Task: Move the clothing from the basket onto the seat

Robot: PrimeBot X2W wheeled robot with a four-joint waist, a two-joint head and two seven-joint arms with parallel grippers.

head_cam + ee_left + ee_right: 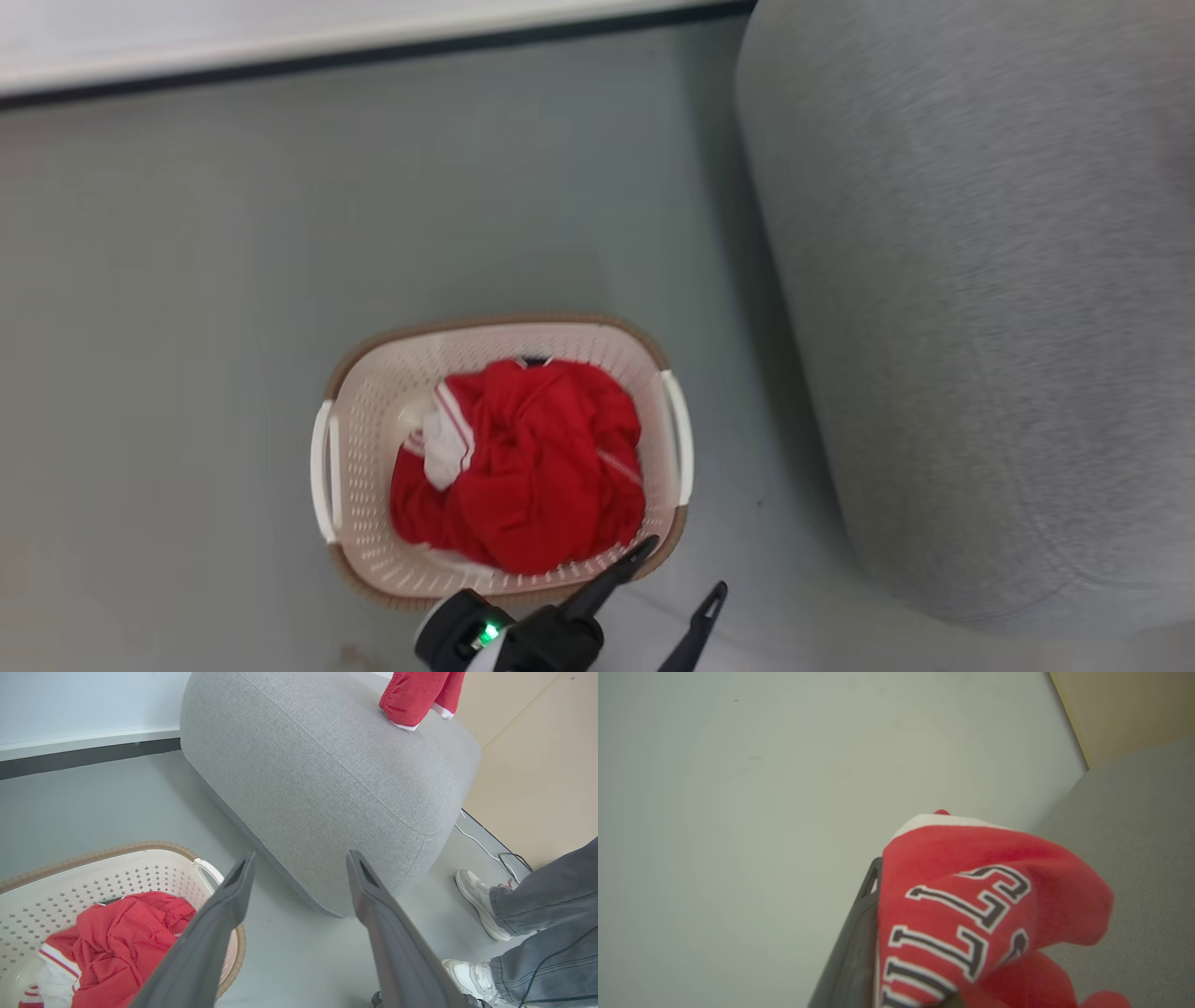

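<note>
The cream basket (364,439) stands on the floor, with crumpled red and white clothing (532,467) inside it. My left gripper (680,567) hangs open and empty at the basket's near right rim, one fingertip just over the rim. From the left wrist, the basket (93,877) lies lower left and the grey seat (327,788) is ahead. A red jersey (413,695) hangs at the seat's far top edge. My right gripper (906,891) is shut on that jersey (971,896), which drapes over it and hides one finger; the seat (1134,858) is beside it.
A person's legs in jeans and white sneakers (481,900) stand on the floor right of the seat, near a white cable (481,847). A white wall with a dark baseboard (373,51) runs behind the basket. Grey floor (187,280) lies open left of the basket.
</note>
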